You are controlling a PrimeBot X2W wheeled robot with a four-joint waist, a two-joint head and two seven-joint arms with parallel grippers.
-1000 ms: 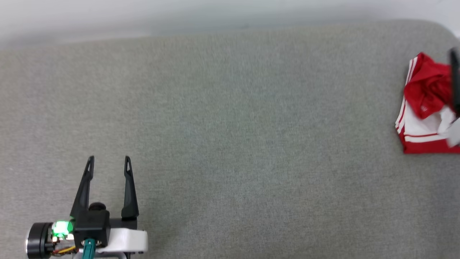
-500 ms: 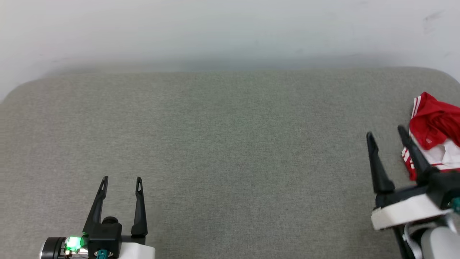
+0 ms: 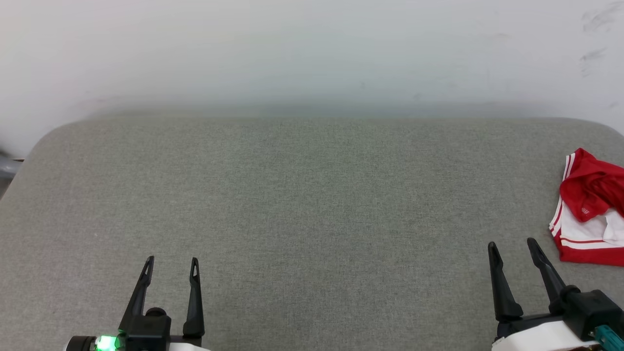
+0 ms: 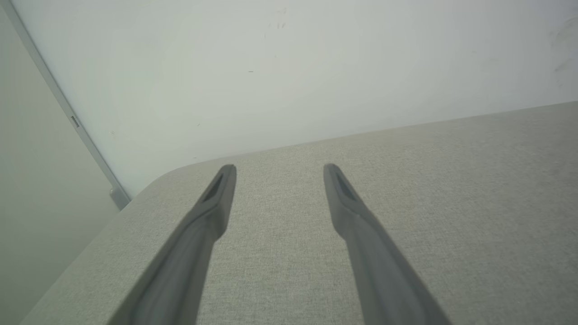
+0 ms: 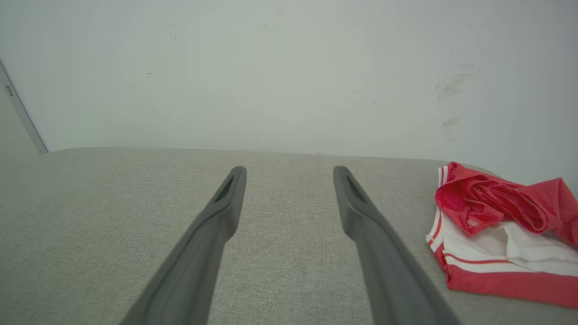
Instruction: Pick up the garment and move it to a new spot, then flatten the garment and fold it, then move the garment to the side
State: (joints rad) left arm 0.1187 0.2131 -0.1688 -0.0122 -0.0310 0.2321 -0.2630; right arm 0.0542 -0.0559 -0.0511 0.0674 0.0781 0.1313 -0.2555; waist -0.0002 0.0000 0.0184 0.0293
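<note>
Head view: bunched-up red-and-white jersey shirt (image 3: 587, 209) at the far right edge of the grey fabric tabletop (image 3: 312, 195); right gripper (image 3: 511, 242) has backed off it. Left wrist: left gripper (image 4: 280, 167) jaws wide apart, empty. Right wrist: same, shirt nearby. Guess it's dropped, still needs flattening.

Left gripper (image 3: 171, 261): near left of the scene; jaws apart.
Left fingers (image 4: 203, 225): two, long, dark; pointing to the far side, tips spread and level.
Left wrist (image 3: 105, 342): at the near edge; green lamp lit.
Right gripper (image 3: 512, 243): near right; jaws apart.
Right fingers (image 5: 375, 253): two, long, dark; pointing far, leaning slightly left.
Right wrist (image 3: 541, 339): white housing, black mount, teal connector.
</note>
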